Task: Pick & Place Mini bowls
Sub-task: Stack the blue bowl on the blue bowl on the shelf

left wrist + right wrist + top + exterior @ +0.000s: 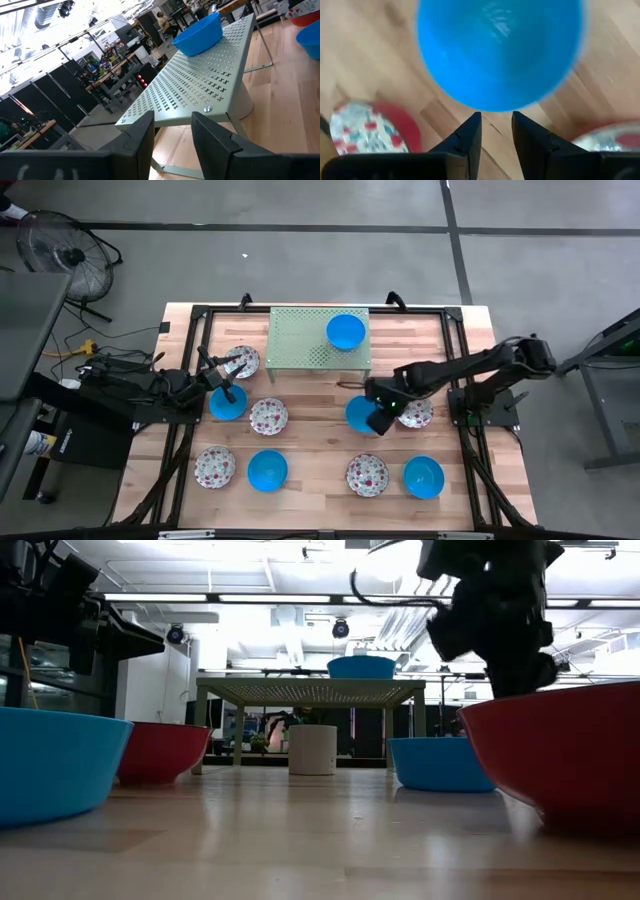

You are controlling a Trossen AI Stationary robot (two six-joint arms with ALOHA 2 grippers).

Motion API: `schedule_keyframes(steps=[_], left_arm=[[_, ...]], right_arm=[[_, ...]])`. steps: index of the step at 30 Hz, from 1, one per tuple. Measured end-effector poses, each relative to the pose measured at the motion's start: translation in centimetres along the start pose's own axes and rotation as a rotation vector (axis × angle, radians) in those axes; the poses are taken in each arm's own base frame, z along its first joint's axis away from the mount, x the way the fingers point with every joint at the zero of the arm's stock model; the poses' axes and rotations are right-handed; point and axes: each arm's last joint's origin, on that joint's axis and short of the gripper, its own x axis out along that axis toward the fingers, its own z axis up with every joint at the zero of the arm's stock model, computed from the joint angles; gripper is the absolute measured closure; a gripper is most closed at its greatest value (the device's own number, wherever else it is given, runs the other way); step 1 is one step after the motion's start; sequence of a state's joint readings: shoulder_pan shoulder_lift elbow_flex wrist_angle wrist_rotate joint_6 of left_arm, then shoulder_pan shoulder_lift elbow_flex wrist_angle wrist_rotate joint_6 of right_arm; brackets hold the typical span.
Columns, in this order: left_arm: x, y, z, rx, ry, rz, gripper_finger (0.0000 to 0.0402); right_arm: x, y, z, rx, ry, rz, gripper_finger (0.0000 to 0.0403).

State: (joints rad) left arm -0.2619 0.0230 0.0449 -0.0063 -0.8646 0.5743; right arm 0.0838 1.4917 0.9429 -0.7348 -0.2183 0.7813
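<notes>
Right gripper (380,420) jaws slightly apart, empty, above blue bowl (361,412), left gripper (226,387) jaws likewise empty, rack (300,340) at 12 o'clock.

1. Five blue mini bowls (268,470) sat upright: one on the green rack (300,340), four on the table (320,480).
2. Five floral bowls (367,475), white with red-pink speckle, lay scattered among them on the wood.

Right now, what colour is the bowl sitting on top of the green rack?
Solid bright blue: the bowl on the rack shows best in the high view.
</notes>
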Motion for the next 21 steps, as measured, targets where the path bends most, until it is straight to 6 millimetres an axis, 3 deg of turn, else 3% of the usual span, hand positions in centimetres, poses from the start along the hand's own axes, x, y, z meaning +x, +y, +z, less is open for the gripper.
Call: schedule_keyframes(steps=[12, 21], left_arm=[[0.0, 0.0, 0.0, -0.001, 0.0, 0.0, 0.0275], [0.0, 0.0, 0.0, 0.0, 0.0, 0.0, 0.0275]], right_arm=[[1.4, 2.2, 0.7, -0.74, 0.052, 0.026, 0.0307], [2.6, 2.0, 1.0, -0.896, 0.066, -0.026, 0.0307]])
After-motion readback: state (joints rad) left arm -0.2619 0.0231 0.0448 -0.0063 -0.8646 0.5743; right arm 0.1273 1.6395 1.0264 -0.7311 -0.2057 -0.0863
